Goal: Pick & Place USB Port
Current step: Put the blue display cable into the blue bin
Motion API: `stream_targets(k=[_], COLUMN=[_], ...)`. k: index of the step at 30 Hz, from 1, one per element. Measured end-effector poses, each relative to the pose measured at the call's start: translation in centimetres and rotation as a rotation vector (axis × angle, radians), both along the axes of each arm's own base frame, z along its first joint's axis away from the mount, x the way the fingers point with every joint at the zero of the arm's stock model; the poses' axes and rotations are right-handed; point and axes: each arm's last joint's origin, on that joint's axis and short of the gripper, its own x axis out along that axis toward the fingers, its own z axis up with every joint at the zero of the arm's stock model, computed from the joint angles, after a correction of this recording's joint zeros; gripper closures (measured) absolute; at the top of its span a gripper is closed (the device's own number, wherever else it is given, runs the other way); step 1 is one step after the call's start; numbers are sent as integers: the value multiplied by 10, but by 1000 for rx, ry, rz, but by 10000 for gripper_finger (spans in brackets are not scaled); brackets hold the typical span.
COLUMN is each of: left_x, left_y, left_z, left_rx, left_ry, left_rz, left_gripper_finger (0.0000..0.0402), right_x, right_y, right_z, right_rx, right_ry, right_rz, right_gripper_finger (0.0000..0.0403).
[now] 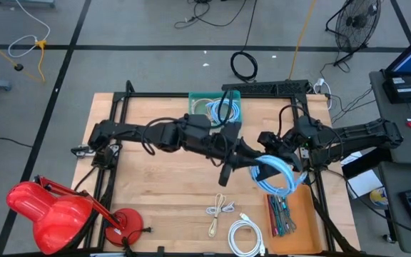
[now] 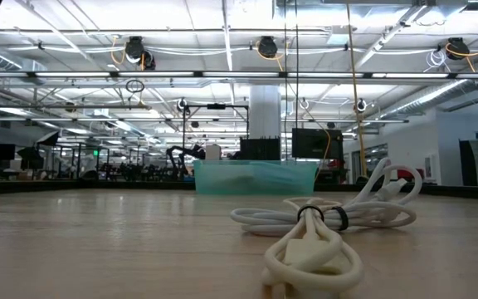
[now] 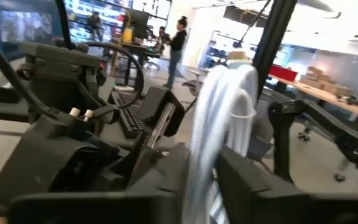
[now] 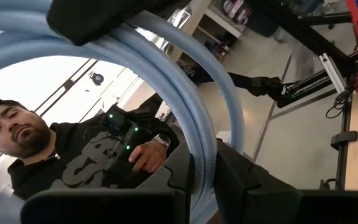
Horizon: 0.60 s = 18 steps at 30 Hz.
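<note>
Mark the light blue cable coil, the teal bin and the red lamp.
light blue cable coil (image 1: 278,177), high view, on its loops.
teal bin (image 1: 197,103), high view, on its left side.
red lamp (image 1: 45,207), high view, on its shade.

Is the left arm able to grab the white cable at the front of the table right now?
Probably not yet: the left gripper and right gripper both clamp the blue cable coil. The white cable lies unblocked.

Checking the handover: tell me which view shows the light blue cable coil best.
The high view: the whole light blue cable coil shows between the left gripper and right gripper. Both wrist views show only strands passing between the fingers. The low view misses it, showing white cables on the table instead.
</note>
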Motion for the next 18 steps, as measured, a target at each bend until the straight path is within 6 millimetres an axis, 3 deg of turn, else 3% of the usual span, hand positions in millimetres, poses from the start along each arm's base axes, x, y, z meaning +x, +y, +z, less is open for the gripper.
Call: stream_targets(k=[2, 8, 10, 12, 18], left_x=[1, 1, 1, 1, -5], left_y=[5, 9, 9, 9, -2], left_z=[0, 0, 0, 1, 3], left_rx=[-13, -64, -77, -97, -185], left_ry=[4, 20, 23, 27, 73], left_rz=[-29, -41, -41, -44, -179], left_gripper_finger=[374, 352, 360, 379, 379], right_x=[0, 0, 0, 0, -5], right_y=[0, 0, 0, 0, -2], right_z=[0, 0, 1, 3, 9], right_rx=[2, 6, 7, 14, 57], right_ry=[1, 1, -9, -24, -26], right_rz=[1, -3, -5, 0, 2], right_gripper_finger=[374, 374, 371, 350, 272])
